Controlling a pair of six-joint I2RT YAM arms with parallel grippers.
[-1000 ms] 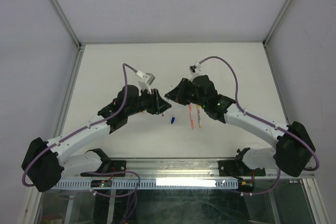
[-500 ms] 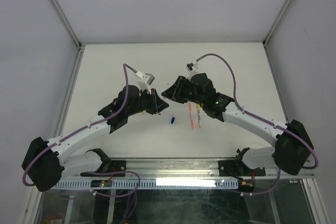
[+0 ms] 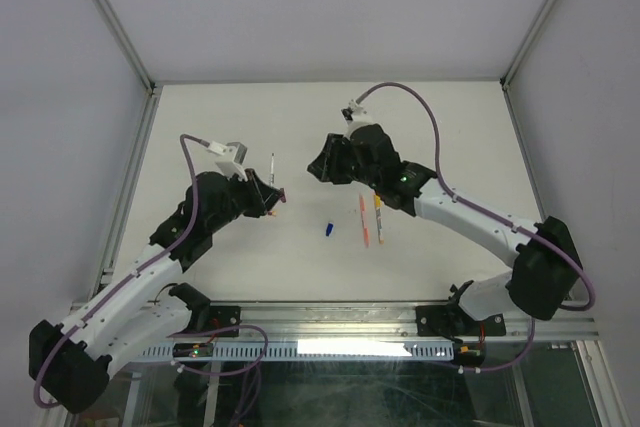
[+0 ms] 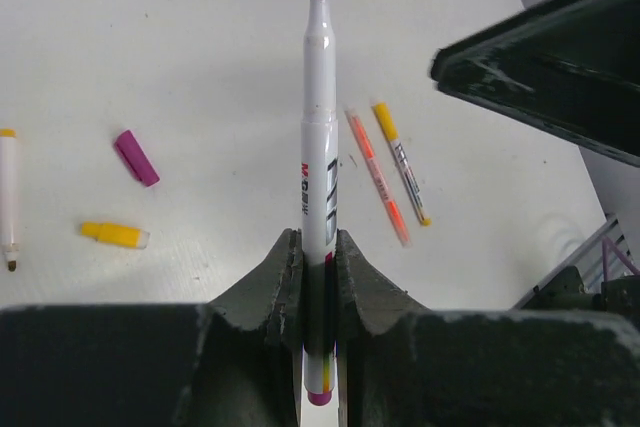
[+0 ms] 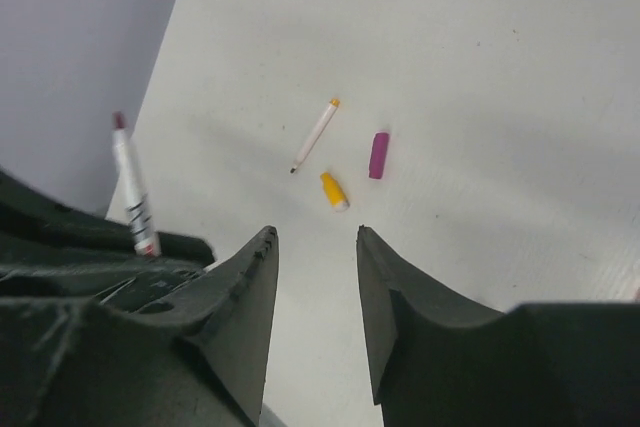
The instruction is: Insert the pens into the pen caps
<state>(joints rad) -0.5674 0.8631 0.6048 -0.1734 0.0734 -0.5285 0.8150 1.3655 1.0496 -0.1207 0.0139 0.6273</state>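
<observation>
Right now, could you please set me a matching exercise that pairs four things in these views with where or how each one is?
Things:
1. red-tipped pen
2. purple cap
3. right gripper
4. orange pen

States:
A. open, holding nothing
B. lying loose near the yellow cap
C. clamped in the left gripper
D. lying alongside the yellow-ended pen

Pairs: 1-C, 2-B, 3-A, 4-D.

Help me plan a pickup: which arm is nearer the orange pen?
Right: the right arm passes just beside the orange pen; the left hand is farther, past the blue cap.
</observation>
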